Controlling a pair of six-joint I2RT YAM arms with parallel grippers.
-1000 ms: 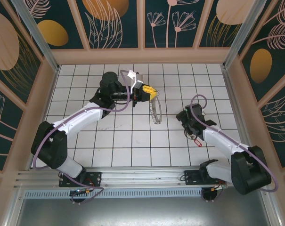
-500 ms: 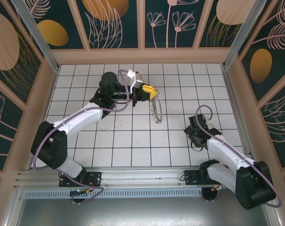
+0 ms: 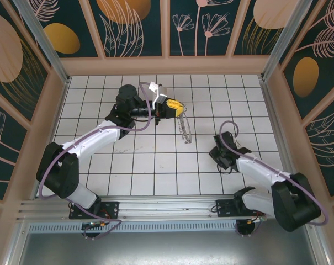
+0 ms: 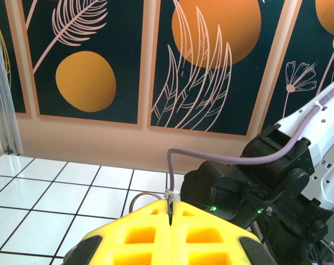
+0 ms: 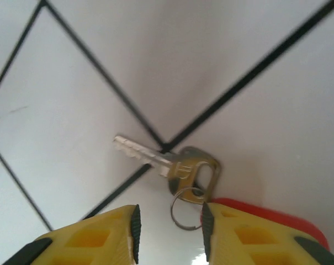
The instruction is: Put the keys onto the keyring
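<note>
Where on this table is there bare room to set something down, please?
Free: the near tiles between the left arm and right arm, and the far right corner of the table. Crowded: around the keyring and the key by the right end effector.

Your right tool (image 3: 222,156) has pulled back toward you from where it stood a second ago and now sits low over the key (image 5: 165,160) and its red tag (image 5: 266,212). Its jaws have drawn in, though a gap remains. The keyring (image 3: 184,128) under your left tool (image 3: 176,109) has swung slightly right
</note>
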